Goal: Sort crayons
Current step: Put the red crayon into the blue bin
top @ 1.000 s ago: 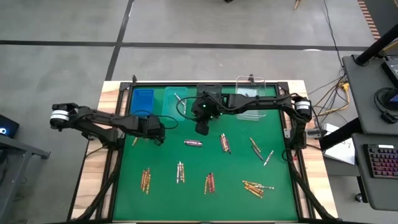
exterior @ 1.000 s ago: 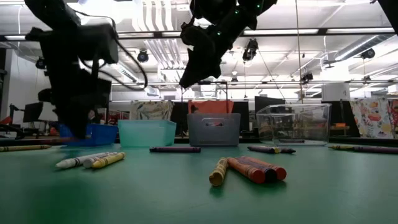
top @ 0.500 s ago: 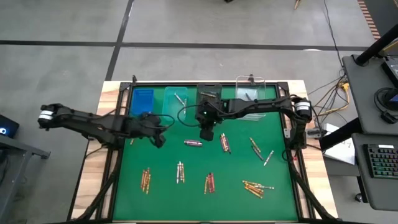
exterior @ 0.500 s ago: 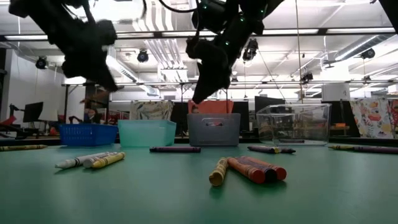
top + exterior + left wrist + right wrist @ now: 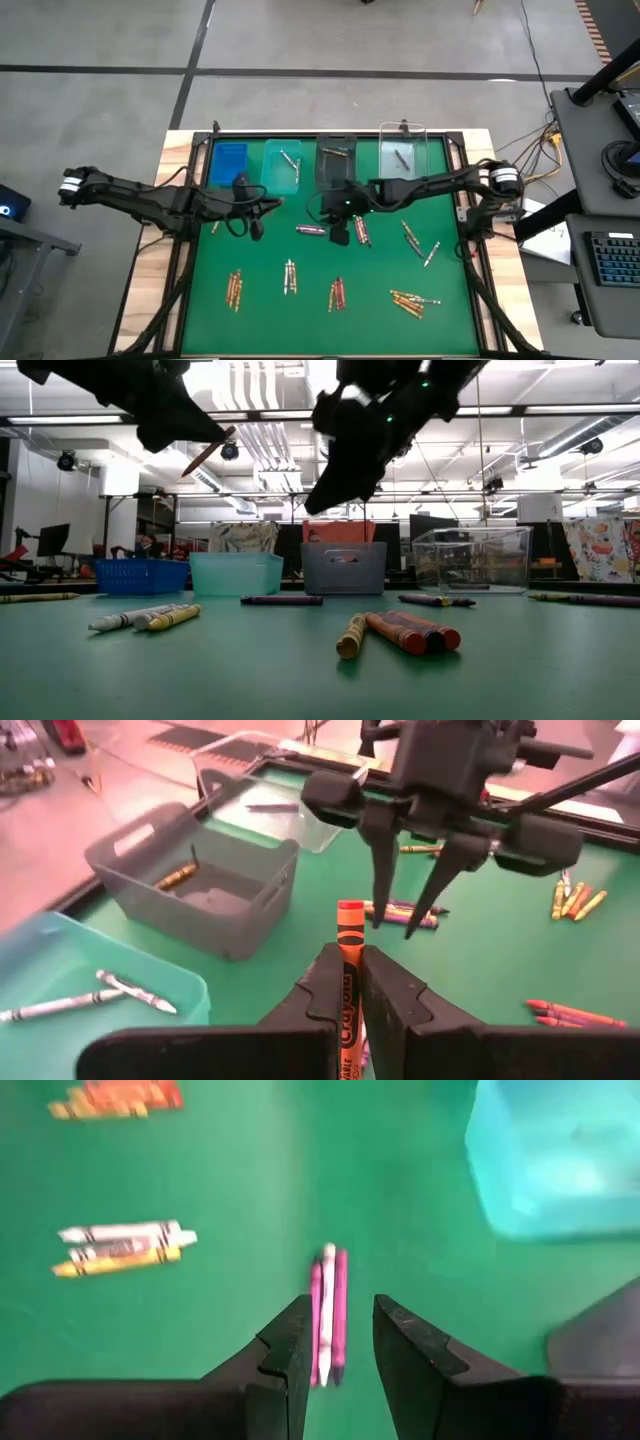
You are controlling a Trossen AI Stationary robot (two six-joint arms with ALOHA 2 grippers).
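The left gripper (image 5: 350,982) is clenched on a slim red-orange wax crayon (image 5: 348,955) with a black label band, which stands up between its two dark fingers (image 5: 322,982) and pokes out past their tips; seen from table height the same crayon (image 5: 208,451) slants out of that gripper high above the green mat (image 5: 300,310). Ahead of it hangs the right gripper (image 5: 408,915), its two thin fingers spread apart and pointing down with nothing between them. Directly under those parted fingers, on the mat, lies a small cluster of purple crayons (image 5: 328,1315) with a white one among them, lined up with the gap. Off to one side of the right gripper (image 5: 340,1342) lies a group of two white crayons and a yellow one, and farther off an orange bunch (image 5: 118,1096). Beyond the right gripper (image 5: 340,232) in the overhead view stands a row of four small rectangular plastic bins: a blue one (image 5: 229,162), a teal one (image 5: 282,164) holding grey crayons, a grey one (image 5: 335,160) holding a gold crayon, and a clear one (image 5: 403,157). More crayon clusters (image 5: 410,300) lie scattered on the near half of the mat.
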